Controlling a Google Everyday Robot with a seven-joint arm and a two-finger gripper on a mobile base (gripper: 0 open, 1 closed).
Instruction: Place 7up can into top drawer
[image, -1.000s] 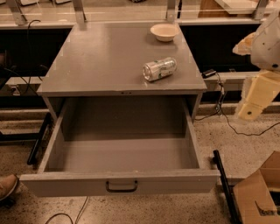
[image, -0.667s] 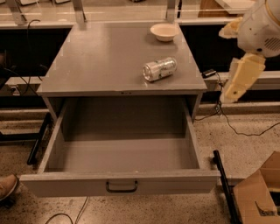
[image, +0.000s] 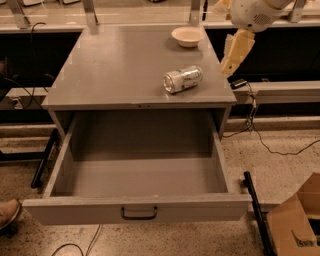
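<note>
While the 7up can (image: 183, 79) lies on its side on the grey cabinet top (image: 115, 65), right of centre and near the front edge, we see the top drawer (image: 80, 210) pulled wide open below it, filling the lower middle of the frame. One shiny round end of the can faces the lower left. The drawer holds nothing that we can make out, and its dark handle (image: 139, 214) sits at the centre of the front panel. At the upper right of the frame the gripper (image: 234, 54) hangs from the white arm, up and to the right of the can and apart from it, carrying nothing; it is wide open. A cream bowl (image: 187, 36) stands at the back of the top. A cardboard box (image: 295, 225) sits at the lower right, a shoe (image: 9, 214) at the lower left.
</note>
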